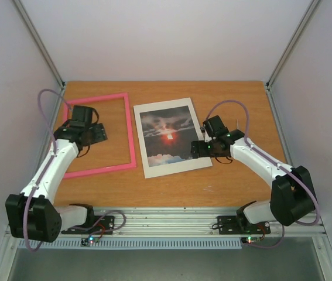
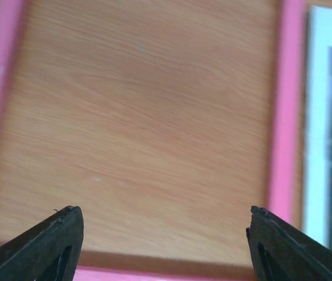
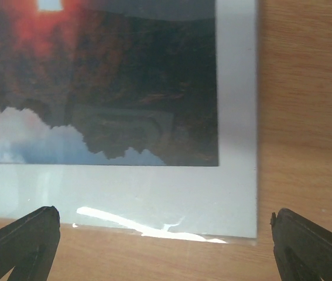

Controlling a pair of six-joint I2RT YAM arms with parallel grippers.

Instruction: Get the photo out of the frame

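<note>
The top view alone shows the whole layout. The thin bright pink rectangular frame (image 1: 130, 132) lies flat by the left edge of the brown wooden table (image 1: 171, 190), toward the far-left corner. It is empty, with bare wood showing through its opening. The rectangular photo (image 1: 167, 137) of a red-orange sunset among dark clouds lies flat at the middle of the table inside a broad white border (image 1: 149, 167). It sits just beside the frame's right bar and is turned slightly.

The left wrist view adds what the top view cannot. The two dark fingers of the left end effector (image 2: 163, 209) stand far apart with nothing between them. They hover over the wood inside the frame, with pink bars at the left, right and bottom of that view. A strip of the white border and photo lies beyond the right bar.

The right wrist view gives the close detail. The right end effector (image 3: 164, 211) is spread fully wide and grips nothing. It sits at the sheet's right edge, its fingertips either side of one corner of the border. A bright glare streak (image 3: 154, 225) runs along that border's edge. The fingertips do not touch the table.
</note>
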